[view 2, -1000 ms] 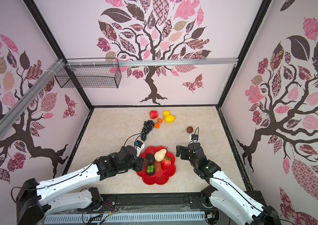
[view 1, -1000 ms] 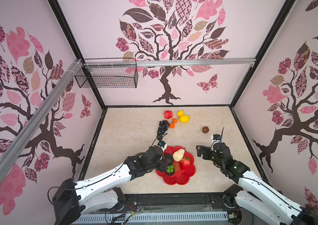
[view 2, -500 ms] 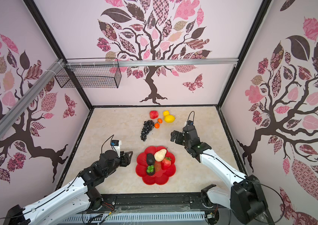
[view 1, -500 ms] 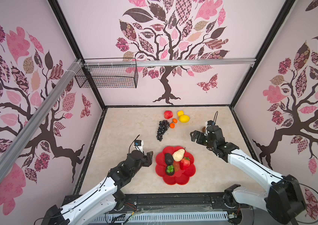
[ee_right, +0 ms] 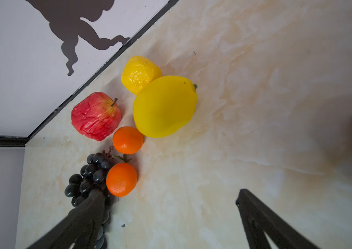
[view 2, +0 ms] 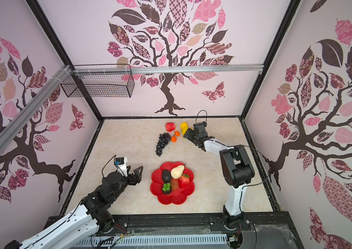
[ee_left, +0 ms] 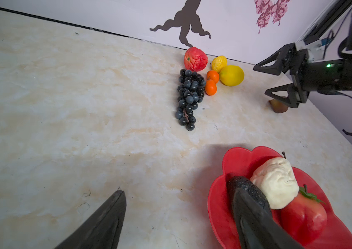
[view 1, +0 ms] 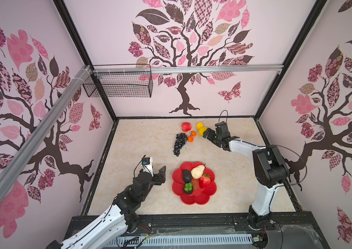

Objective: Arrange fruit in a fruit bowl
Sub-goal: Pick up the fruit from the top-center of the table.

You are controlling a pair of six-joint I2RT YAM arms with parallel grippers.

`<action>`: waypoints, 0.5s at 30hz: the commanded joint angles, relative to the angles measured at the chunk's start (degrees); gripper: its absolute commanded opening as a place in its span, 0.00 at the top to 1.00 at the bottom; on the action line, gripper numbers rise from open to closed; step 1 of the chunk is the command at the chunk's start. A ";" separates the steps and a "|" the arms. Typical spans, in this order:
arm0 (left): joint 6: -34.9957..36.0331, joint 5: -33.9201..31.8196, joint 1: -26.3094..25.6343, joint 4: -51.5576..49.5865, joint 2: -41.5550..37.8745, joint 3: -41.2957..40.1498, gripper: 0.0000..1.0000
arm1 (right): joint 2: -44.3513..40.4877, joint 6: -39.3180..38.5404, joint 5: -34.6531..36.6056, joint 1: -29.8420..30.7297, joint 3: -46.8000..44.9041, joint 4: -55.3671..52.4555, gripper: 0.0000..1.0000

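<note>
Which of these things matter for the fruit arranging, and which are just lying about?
In the job: red fruit bowl holding cream pear, strawberry, avocado; grape bunch, red apple, two oranges, lemon on the table.
Just there: black wire basket, metal rail.

No text, label, brand or number can be read in any view. The fruit bowl [view 1: 194, 199] has a gold mark [view 1: 194, 185] at its centre, too small and too crowded by fruit to make out. The tree decal [view 1: 183, 101] on the back wall is only a picture.
</note>
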 commanded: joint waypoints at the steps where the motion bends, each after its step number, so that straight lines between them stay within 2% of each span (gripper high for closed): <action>1: 0.65 -0.93 0.18 0.65 -0.21 -1.20 0.18 | 5.64 2.10 2.22 0.01 5.56 0.78 0.00; 9: -0.06 -1.09 0.21 -0.05 0.31 -0.47 0.17 | 15.71 3.60 5.07 -0.09 19.50 -6.34 0.00; 15: -0.24 -1.14 0.22 -0.31 -0.04 -0.58 0.16 | 19.88 6.27 6.62 -0.29 24.33 -9.94 0.00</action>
